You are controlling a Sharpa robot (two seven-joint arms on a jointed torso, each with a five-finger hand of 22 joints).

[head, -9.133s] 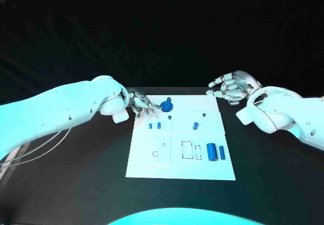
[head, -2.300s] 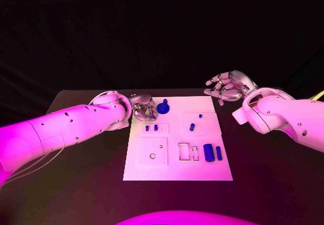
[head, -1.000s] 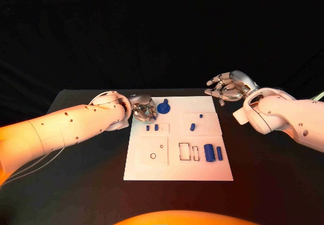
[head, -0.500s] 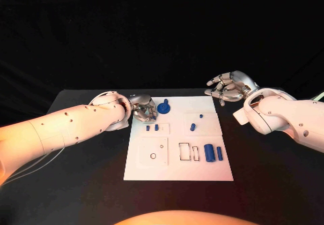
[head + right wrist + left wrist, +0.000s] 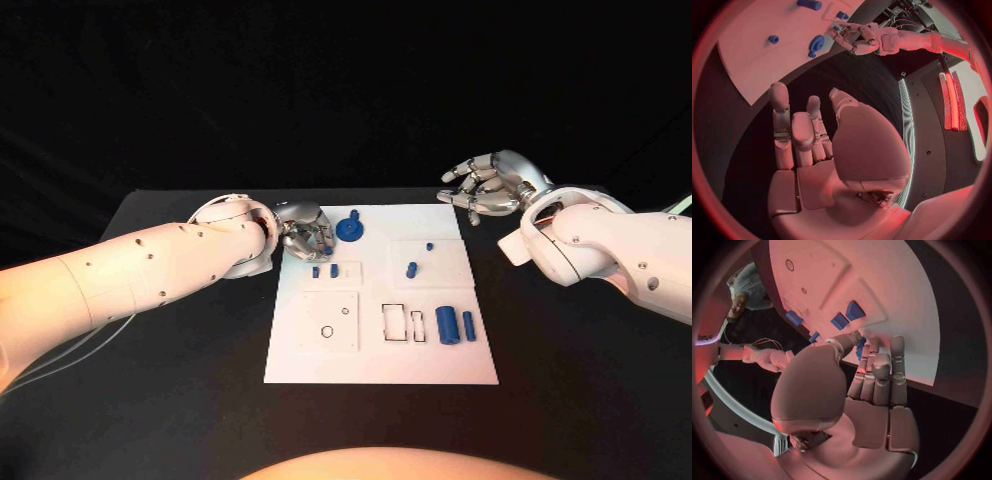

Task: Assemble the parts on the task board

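Now, left hand [image 5: 304, 232]: at the task board's far-left corner, fingers curled in together; whether anything is pinched in them I cannot tell.
Right hand [image 5: 488, 188]: raised past the board's far-right corner, off the board, fingers curled loosely, nothing seen in it.
Task board [image 5: 382, 365]: one white plate, mid-counter, between the two arms.
Parts, counted in head view: eight blue pieces.
- one small piece at the left hand's fingertips.
- one round disc-like part [image 5: 351, 229] just beside the left hand's fingertips; touching or apart, cannot tell.
- two small pegs [image 5: 325, 271] side by side, near of that hand.
- one tiny stud [image 5: 428, 247] and one short slanted piece [image 5: 413, 269] on the right-centre panel.
- two cylinders lying [image 5: 454, 326] at the right, near side, the left one thicker.
Outlines: one small ring and dot [image 5: 329, 331], two empty rectangles [image 5: 402, 322].
Counter [image 5: 173, 400]: black.
Against earlier frames: the left hand sits closer in at the corner than nine seconds back; parts unchanged over the last second.
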